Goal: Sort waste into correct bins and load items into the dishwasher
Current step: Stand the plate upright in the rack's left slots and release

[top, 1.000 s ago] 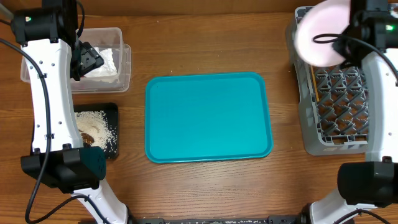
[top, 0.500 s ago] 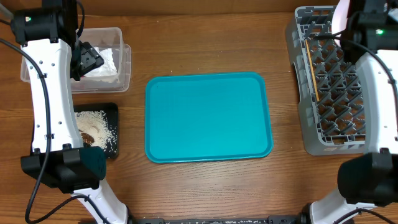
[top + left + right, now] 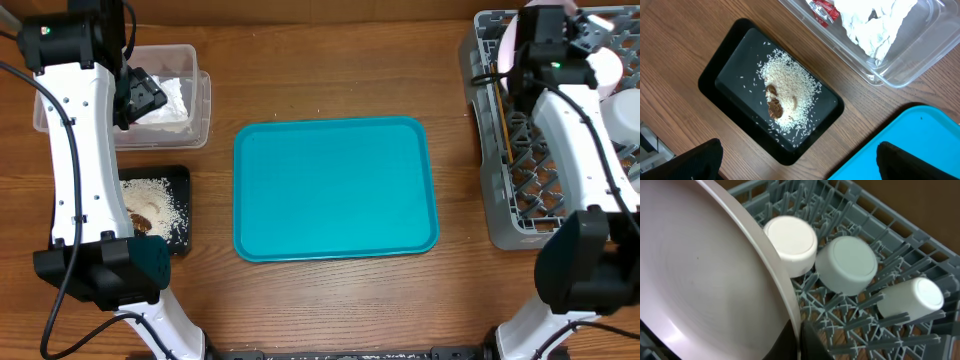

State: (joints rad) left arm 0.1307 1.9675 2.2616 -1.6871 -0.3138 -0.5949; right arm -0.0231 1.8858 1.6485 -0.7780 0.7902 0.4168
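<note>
R gripper (image 3: 797,341) pinches plate (image 3: 705,280) rim; plate stands upright in rack (image 3: 855,330). L gripper (image 3: 805,161) spread, empty. I judge: seated btwn pegs, release leaves it standing.

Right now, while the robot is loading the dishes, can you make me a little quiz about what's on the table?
1. True or false: the red wrapper is in the clear tub with the napkins.
2. How many smaller dishes are in the rack beside the plate? A) one B) three C) five
3. Fill in the missing word: the rice lies in the ___ tray.

Key: 1 true; 2 B; 3 black.
</note>
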